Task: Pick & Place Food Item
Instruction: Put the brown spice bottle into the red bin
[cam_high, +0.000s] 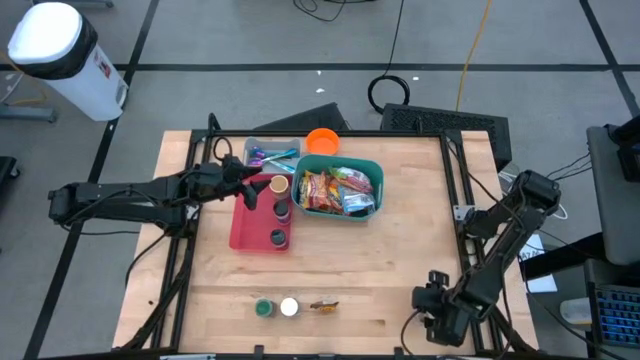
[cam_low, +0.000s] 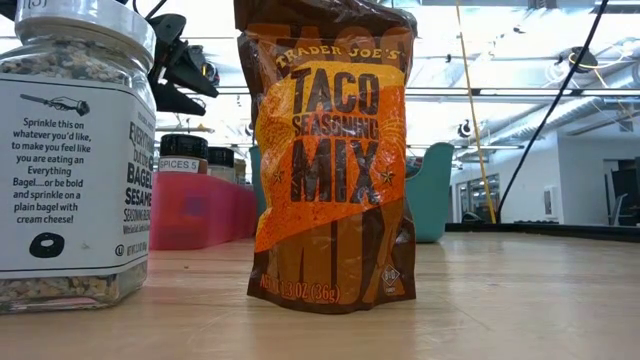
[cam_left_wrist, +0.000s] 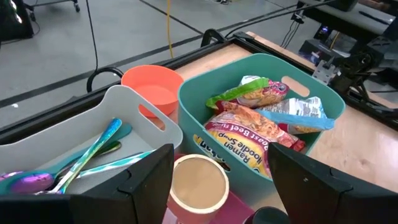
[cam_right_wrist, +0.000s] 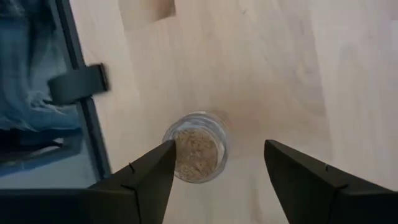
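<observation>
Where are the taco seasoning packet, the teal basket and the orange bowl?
taco seasoning packet (cam_low: 330, 160): low view, middle of its printed front.
teal basket (cam_left_wrist: 189, 102): left wrist view, its near rim.
orange bowl (cam_high: 321, 141): high view, its centre.

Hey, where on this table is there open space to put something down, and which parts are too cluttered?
Bare wood fills the middle of the table, between the teal bin and the taco seasoning packet at the front edge. The right side, up to the right claw, is also free. It is crowded at the back left: grey tray, orange bowl, red tray, left claw.
</observation>
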